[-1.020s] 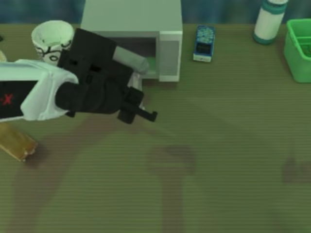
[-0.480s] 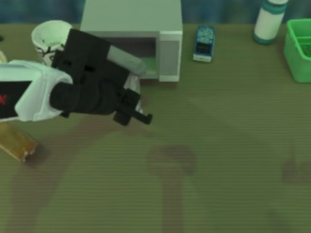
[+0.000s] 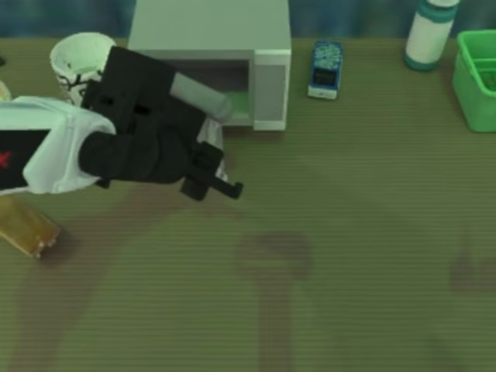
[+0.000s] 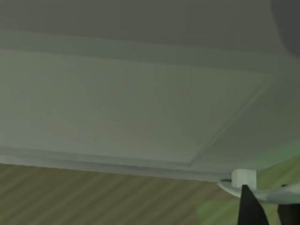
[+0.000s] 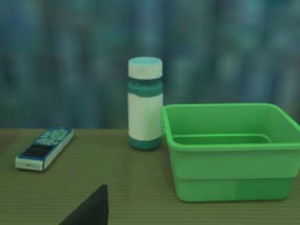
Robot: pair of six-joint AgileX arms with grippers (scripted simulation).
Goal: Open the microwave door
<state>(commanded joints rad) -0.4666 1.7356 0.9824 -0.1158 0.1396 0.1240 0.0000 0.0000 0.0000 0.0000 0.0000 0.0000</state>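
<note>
Most of the bench [image 3: 349, 271] lies bare across the lower and right parts of the top view, so I have open room there. At the upper middle stands the microwave [image 3: 209, 27], against the far edge; its cavity shows open, and the microwave door [image 3: 211, 133] is mostly hidden under my left arm. My left pincer [image 3: 225, 182] sits just below the oven's front; I cannot tell how its fingers stand. At the right edge, a green bin [image 5: 229, 150] looks empty in the right wrist view, a capped bottle [image 5: 145, 103] just beside it, a blue remote [image 3: 325, 68] nearer the oven. A patterned cup [image 3: 77, 58] stands upper left.
</note>
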